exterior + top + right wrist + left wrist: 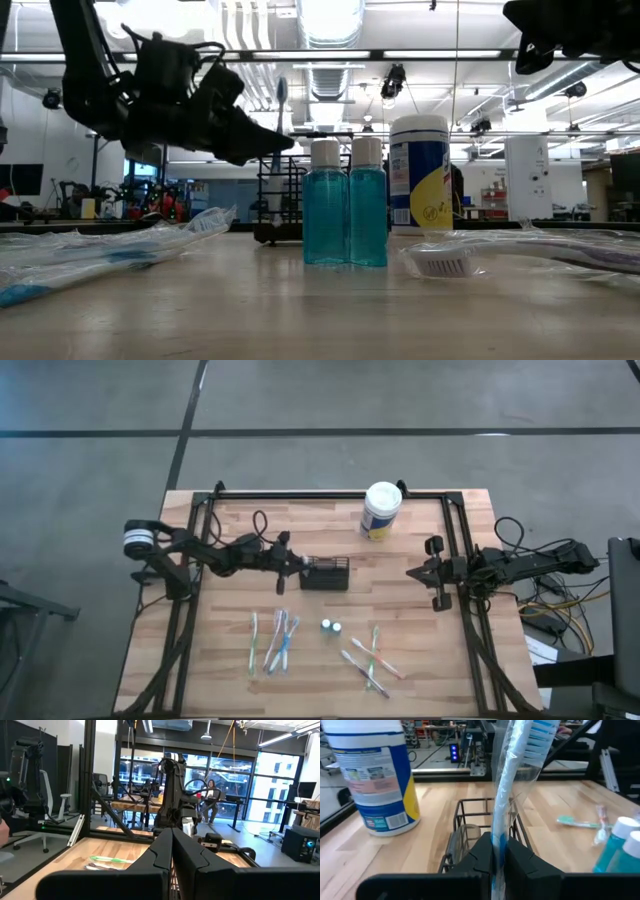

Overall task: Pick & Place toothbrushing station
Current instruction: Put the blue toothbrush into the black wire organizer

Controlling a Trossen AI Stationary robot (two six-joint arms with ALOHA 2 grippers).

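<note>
Two views differ: the high view shows the small black rectangular mesh caddy (325, 573) mid-table, just beside the left gripper (296, 563); the left wrist view shows the gripped brush.
Left gripper: fingers (480, 851) clamped tight on a plastic-wrapped blue-and-white toothbrush (507, 790), upright above the caddy's rim.
Right gripper (432, 573): by the table's right edge, fingers pressed together, holding nothing.
White cylindrical canister (381, 509): behind the caddy, apart.

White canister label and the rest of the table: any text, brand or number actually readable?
White canister: printed lines and a barcode on its label, all too blurred to read.
Two blue bottles: no label visible.
Wrapped toothbrush in the left hand: no legible print.
Nothing readable anywhere.
</note>
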